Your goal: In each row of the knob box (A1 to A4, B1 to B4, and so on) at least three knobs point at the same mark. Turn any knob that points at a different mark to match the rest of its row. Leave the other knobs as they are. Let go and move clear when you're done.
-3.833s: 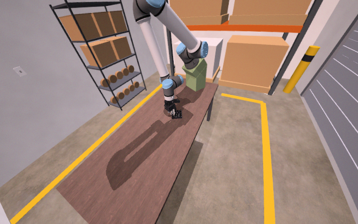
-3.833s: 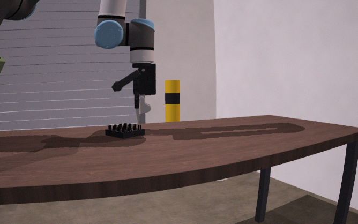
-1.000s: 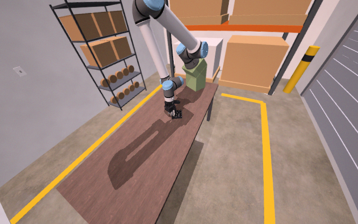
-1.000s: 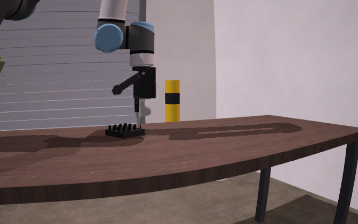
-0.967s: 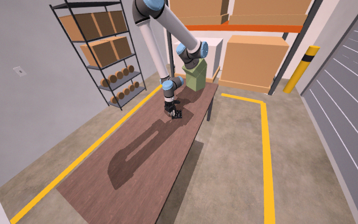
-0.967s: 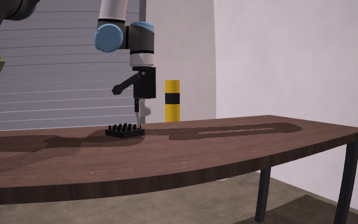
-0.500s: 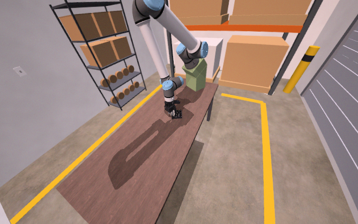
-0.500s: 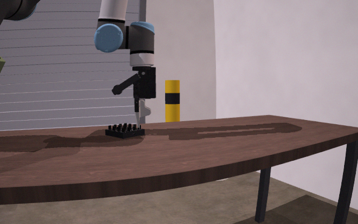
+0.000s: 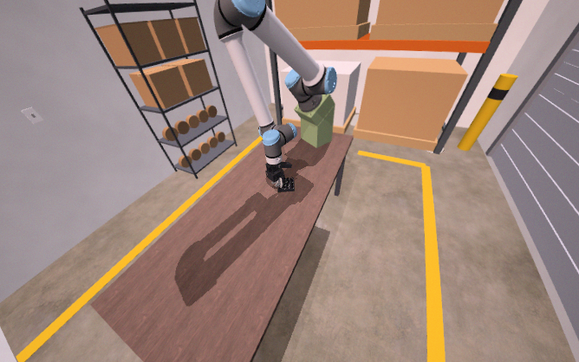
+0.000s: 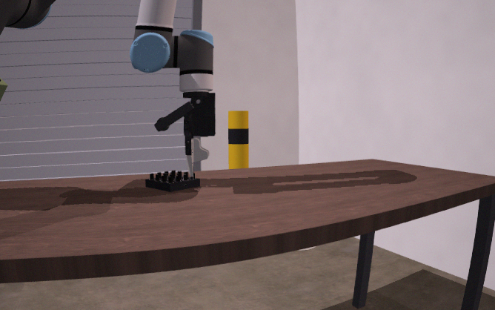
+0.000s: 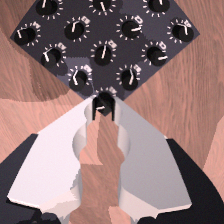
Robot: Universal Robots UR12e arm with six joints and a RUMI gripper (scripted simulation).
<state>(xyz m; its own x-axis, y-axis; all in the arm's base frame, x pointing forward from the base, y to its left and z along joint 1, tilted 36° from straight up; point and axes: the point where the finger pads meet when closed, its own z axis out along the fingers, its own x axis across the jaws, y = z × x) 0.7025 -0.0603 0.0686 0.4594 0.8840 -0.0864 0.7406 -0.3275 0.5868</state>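
Warehouse bay, long brown table [image 9: 243, 277]; knob box [image 10: 173, 182] sat near the table's far end by the arm's green pedestal [image 9: 318, 126], gripper [image 11: 104, 111] on its near corner knob.

The gripper stood narrow, fingers clamped on the corner knob [image 11: 104, 102] at the box's nearest point. Judged step: rotating this knob to match its row. Best done by twisting about the knob's own axis, wrist vertical, light downward load so the small box does not skid, stopping once the pointer agrees with its row-mates. The wrist view showed pointer marks and the grasp; neither was legible from the top view, where the box was a dark speck. The exterior view alone showed the fingers plumb and the box flat on the table.
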